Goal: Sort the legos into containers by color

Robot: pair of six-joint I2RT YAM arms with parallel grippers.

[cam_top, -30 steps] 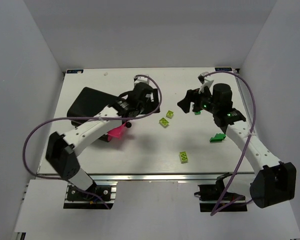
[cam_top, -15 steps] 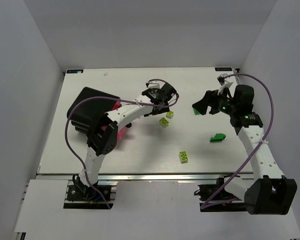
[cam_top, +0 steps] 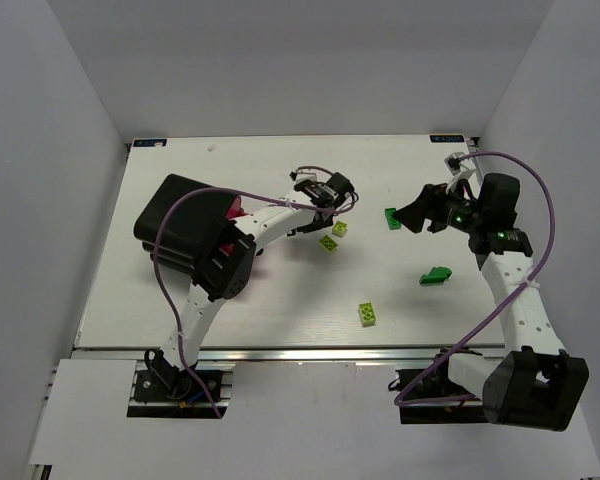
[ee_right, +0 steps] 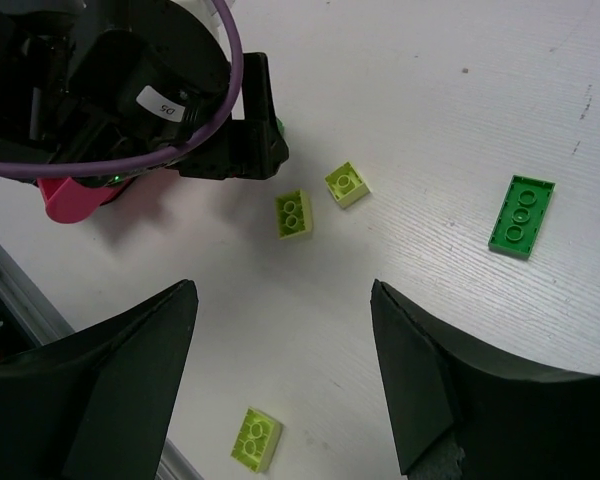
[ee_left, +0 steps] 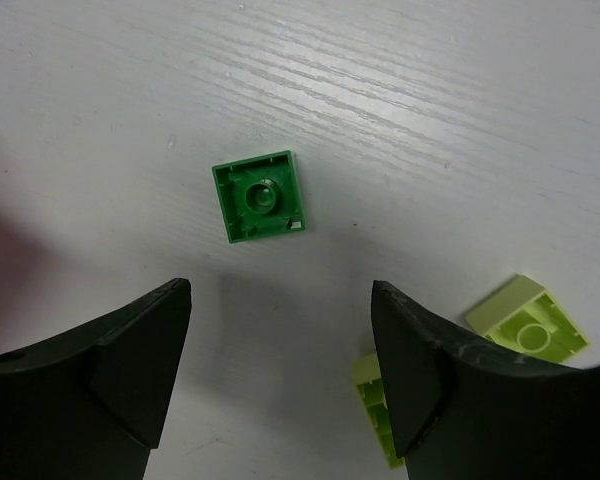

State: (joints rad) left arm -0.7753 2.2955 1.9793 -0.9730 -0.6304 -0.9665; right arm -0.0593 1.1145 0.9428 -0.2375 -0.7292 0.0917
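My left gripper point(cam_top: 320, 208) hangs open and empty above the table. In its wrist view a dark green square lego point(ee_left: 261, 196) lies upside down just ahead of the open fingers, and two lime legos point(ee_left: 528, 320) point(ee_left: 375, 410) lie to the right. From above, those lime legos point(cam_top: 339, 229) point(cam_top: 327, 243) sit beside that gripper. My right gripper point(cam_top: 416, 210) is open and empty too, next to a dark green lego point(cam_top: 391, 217). The black cabinet point(cam_top: 175, 222) stands at the left, with a pink container point(cam_top: 238, 209) partly showing behind my left arm.
Another dark green lego point(cam_top: 436, 274) lies right of centre, and a lime lego point(cam_top: 367, 314) lies near the front edge. My left arm's elbow point(cam_top: 225, 262) covers the cabinet's front. White walls close in the table at the left, the back and the right.
My left arm has lowered its gripper beside the lime legos. My right gripper has drawn back to the right. Both stay open.
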